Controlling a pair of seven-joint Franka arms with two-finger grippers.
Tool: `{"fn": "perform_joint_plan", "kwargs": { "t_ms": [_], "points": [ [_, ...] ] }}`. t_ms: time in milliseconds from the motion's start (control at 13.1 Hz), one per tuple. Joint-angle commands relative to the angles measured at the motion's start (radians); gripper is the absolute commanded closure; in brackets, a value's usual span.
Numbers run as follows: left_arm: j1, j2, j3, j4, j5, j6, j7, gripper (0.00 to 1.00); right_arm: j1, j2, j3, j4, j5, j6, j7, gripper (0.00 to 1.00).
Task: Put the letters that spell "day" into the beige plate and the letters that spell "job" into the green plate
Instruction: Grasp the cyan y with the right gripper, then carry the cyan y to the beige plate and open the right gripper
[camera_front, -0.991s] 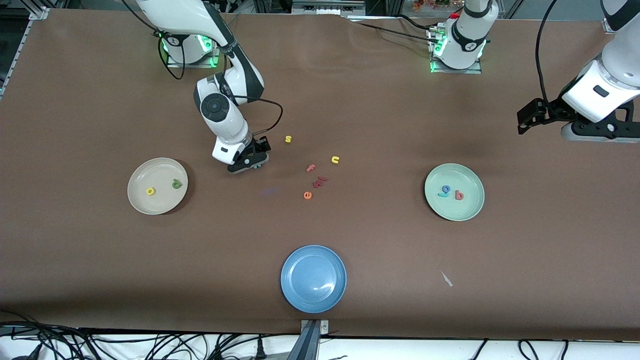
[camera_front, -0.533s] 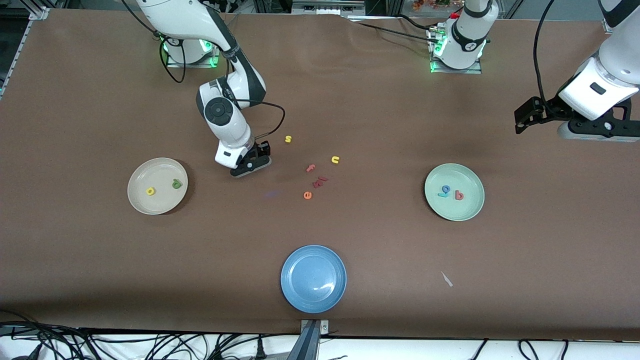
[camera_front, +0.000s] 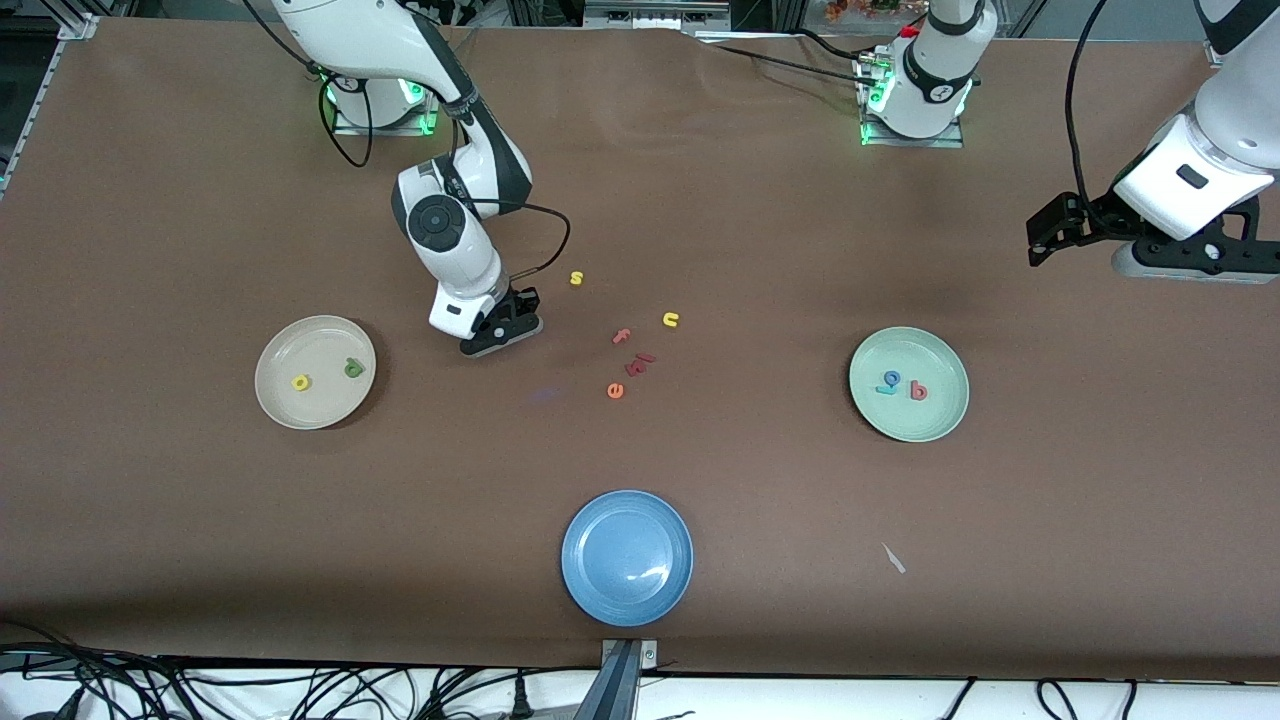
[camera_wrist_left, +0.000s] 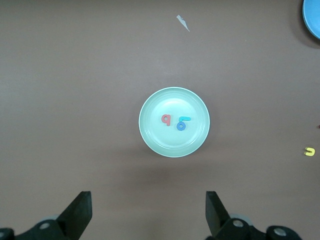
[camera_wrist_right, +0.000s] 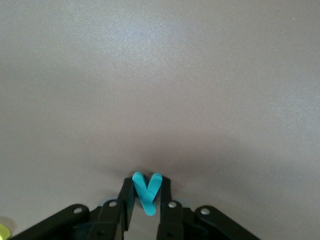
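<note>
The right arm reaches down from its base at about 11 o'clock toward the middle of the brown bench, wrist tilted, its right end effector (camera_front: 507, 334) low at the surface. Its black fingers (camera_wrist_right: 126, 200) are closed on the small teal foam letter y (camera_wrist_right: 146, 192). The left arm waits raised at 3 o'clock, its left end effector (camera_wrist_left: 148, 212) spread wide and holding nothing.

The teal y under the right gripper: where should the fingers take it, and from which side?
From straight above, fingers on the two outer edges of its forked arms, as the right gripper has it now: shut on the teal y, which lies flat on the table. Flat and thin, it probably offers only its side edges.
</note>
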Motion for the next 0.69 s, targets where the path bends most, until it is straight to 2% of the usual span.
{"fn": "perform_joint_plan", "kwargs": {
  "t_ms": [0,152,457,610],
  "points": [
    [-0.006,0.018,0.001,0.04,0.013,-0.028,0.019,0.0,0.002,0.024,0.001,0.012,-0.008,0.012,0.01,0.91],
    [-0.005,0.018,0.001,0.04,0.013,-0.028,0.022,0.0,-0.003,-0.001,-0.028,0.035,-0.011,-0.029,0.005,0.91],
    [-0.005,0.018,0.001,0.04,0.013,-0.03,0.022,0.0,-0.003,-0.059,-0.177,0.081,-0.016,-0.189,-0.074,0.91],
    [-0.006,0.018,0.001,0.04,0.013,-0.03,0.021,0.0,-0.003,-0.067,-0.259,0.084,-0.016,-0.206,-0.092,0.91]
  ]
}}
